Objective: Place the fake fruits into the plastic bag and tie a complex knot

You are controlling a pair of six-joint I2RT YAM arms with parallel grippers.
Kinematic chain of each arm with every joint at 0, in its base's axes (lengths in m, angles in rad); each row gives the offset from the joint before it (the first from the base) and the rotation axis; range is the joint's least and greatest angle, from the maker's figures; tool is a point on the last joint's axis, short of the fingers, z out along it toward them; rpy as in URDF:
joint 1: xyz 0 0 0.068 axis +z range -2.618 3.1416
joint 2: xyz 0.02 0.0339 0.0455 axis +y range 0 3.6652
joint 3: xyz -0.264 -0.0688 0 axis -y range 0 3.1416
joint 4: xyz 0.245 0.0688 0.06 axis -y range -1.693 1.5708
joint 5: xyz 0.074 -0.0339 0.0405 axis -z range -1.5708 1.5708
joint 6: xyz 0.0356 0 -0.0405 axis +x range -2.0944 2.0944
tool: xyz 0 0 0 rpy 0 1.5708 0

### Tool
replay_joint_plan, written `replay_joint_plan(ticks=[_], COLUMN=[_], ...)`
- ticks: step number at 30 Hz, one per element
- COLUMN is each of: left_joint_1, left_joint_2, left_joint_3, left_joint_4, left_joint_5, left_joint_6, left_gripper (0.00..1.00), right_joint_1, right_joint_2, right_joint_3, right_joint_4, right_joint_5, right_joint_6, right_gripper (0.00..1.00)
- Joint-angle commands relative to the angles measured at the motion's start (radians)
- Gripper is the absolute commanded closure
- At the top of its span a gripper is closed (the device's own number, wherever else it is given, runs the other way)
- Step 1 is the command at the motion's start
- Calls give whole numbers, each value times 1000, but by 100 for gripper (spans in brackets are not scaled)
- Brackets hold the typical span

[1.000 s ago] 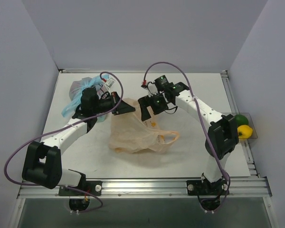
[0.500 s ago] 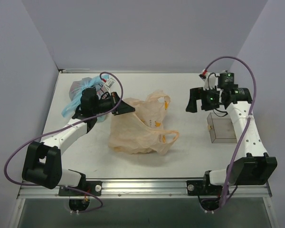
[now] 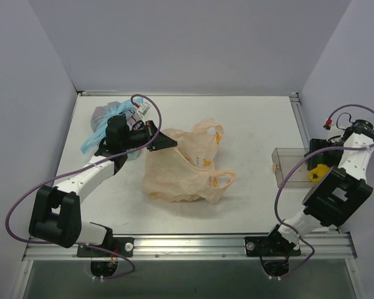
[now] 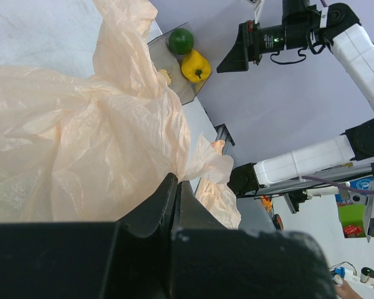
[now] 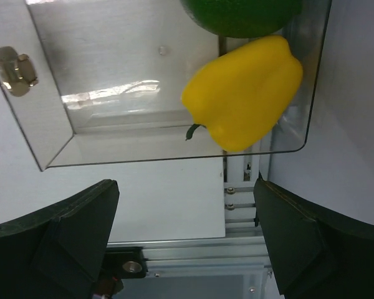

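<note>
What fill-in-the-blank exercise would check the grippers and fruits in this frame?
Open or shut: the left gripper, pinching the plastic bag, is ____.
Open or shut: the right gripper, near the clear tray, is ____.
The pepper in that tray is ____.
The round fruit beside it is ____.
Missing words: shut; open; yellow; green.

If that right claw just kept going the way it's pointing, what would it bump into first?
Probably the yellow pepper lying in the clear tray: the open right gripper is aimed about there. It might catch the tray's rim first; depth is hard to judge.
</note>
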Motion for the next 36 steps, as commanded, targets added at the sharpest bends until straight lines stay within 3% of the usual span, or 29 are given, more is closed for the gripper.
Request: replay_joint_plan(ticks=[1, 12, 30, 36], left_joint_1=[3, 5, 5, 5], left_joint_2=[-6, -2, -1, 5], left_joint_3=[10, 10, 10, 10], left_joint_4=[56, 56, 56, 56], left_joint_5=[7, -2, -4, -4], left_joint_6=[1, 1, 11, 12], left_gripper=[100, 100, 100, 100], right_joint_1=[-13, 4, 7, 5], right_joint_2=[42, 154, 232, 229], right_joint_3=[47, 23, -29, -69], right_joint_4=[-11, 106, 204, 247], right_joint_5=[49, 170, 200, 198], right_joint_6=[-71, 23, 317, 342], right_gripper=[5, 0, 0, 0])
